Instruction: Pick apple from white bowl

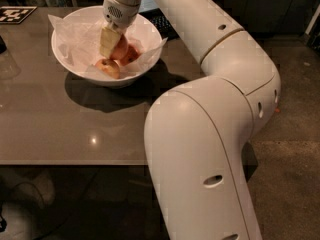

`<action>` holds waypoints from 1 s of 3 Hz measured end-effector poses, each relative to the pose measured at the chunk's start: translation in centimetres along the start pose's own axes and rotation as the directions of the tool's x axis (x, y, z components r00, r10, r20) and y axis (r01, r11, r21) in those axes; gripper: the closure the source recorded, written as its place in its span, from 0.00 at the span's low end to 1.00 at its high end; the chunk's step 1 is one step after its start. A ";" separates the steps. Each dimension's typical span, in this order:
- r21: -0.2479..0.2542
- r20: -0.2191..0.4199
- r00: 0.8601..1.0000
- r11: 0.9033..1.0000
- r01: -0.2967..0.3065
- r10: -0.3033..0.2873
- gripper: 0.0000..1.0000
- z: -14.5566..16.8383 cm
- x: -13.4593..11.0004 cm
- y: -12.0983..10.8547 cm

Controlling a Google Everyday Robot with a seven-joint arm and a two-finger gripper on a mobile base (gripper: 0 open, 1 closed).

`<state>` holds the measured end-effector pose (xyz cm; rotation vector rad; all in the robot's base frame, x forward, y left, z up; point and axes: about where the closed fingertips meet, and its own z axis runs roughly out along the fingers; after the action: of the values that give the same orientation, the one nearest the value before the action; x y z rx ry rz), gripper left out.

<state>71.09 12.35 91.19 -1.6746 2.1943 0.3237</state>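
Observation:
The white bowl (75,66) stands on the table at the upper left, lined with crinkled white tissue paper. My gripper (113,45) reaches down into it from above. The orange-red apple (121,47) lies right against the gripper's right side, near the middle of the bowl. A smaller deep-red apple (132,54) lies just to its right. A small yellow-orange apple (109,67) lies below the gripper, towards the bowl's front. The gripper partly hides the orange-red apple.
The bowl rests on a brown glossy table (60,129). A dark keyboard-like object (167,25) lies behind the bowl to the right. A black-and-white marker tag (15,14) is at the far left. My large white arm (210,134) fills the right foreground.

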 end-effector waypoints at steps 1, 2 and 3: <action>0.022 -0.001 1.000 1.000 0.003 -0.003 1.00 -1.0 -0.6 0.2; 0.059 0.021 0.999 0.997 0.049 -0.051 1.00 -4.8 -2.5 1.7; 0.092 0.060 0.993 0.991 0.094 -0.099 1.00 -8.9 -4.0 3.1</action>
<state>67.73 13.18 100.84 -1.6912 2.0427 0.2468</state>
